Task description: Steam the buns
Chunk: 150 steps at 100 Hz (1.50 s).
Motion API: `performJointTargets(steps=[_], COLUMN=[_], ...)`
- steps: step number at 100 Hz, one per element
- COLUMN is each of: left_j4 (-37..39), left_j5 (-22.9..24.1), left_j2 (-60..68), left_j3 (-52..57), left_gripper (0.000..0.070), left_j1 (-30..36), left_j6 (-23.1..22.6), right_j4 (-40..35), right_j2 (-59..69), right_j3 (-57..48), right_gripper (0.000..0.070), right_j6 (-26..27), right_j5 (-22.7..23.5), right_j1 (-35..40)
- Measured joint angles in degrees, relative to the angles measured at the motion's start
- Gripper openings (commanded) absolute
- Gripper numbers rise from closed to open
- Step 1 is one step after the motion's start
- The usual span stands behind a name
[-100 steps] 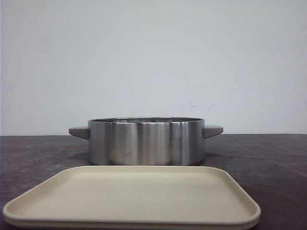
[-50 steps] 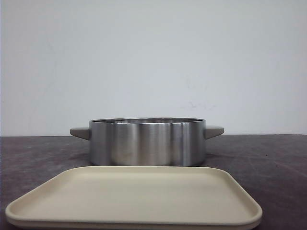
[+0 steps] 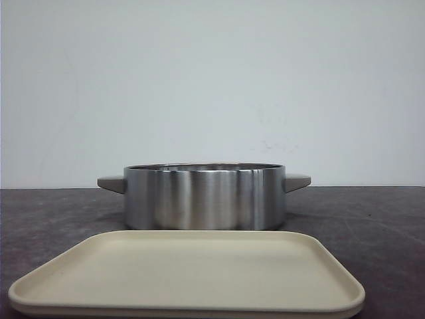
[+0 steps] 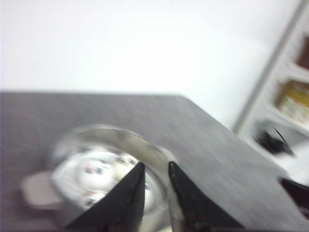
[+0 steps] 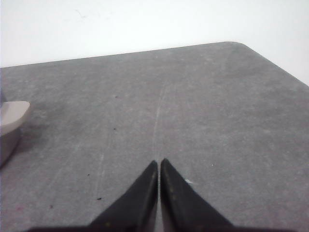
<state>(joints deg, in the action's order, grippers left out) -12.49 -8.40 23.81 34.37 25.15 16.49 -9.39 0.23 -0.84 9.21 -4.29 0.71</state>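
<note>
Grey speckled table [image 5: 203,106], steel pot [image 3: 204,197], plain white wall [image 3: 212,80].

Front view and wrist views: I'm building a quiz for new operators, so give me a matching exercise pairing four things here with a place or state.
1. tray
2. pot
3. buns
4. right pincer

a. inside the pot
b. shut, above bare table
c. nearest the camera, bare
d. behind the tray, steel

Pairs: 1-c, 2-d, 3-a, 4-b
</note>
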Motion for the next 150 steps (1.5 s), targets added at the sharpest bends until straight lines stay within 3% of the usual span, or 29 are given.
performJointTargets(steps=[19,42,58,76,105,125,150], left_j4=[-0.24,1.49,1.75,5.44,6.99,5.53,1.99], left_j5=[5.66,5.46,2.25,-0.5,-0.46,5.31,7.67], left_j2=[-11.26,-21.11,-23.04,-23.1,-23.52,-23.54,-23.52], left_j3=[-10.75,-18.51,-23.41,-27.96,-32.46,-32.52,-32.52], left_gripper=[0.0058,0.0058,0.0057,0.0058,0.0058,0.0058,0.0058], left_j1=[-10.21,-22.88,-28.46,-29.05,-29.05,-28.33,-28.24], left_j6=[-4.63,-11.98,-12.79,-11.78,-11.15,-11.26,-13.97], right_j4=[0.0,0.0,0.0,0.0,0.0,0.0,0.0], right_j2=[0.0,0.0,0.0,0.0,0.0,0.0,0.0], right_j3=[0.0,0.0,0.0,0.0,0.0,0.0,0.0], right_gripper=[0.0002,0.0002,0.0002,0.0002,0.0002,0.0002,0.0002], right_j6=[0.0,0.0,0.0,-0.02,0.0,0.0,0.0], right_j5=[0.0,0.0,0.0,0.0,0.0,0.0,0.0], right_j1=[0.0,0.0,0.0,0.0,0.0,0.0,0.0])
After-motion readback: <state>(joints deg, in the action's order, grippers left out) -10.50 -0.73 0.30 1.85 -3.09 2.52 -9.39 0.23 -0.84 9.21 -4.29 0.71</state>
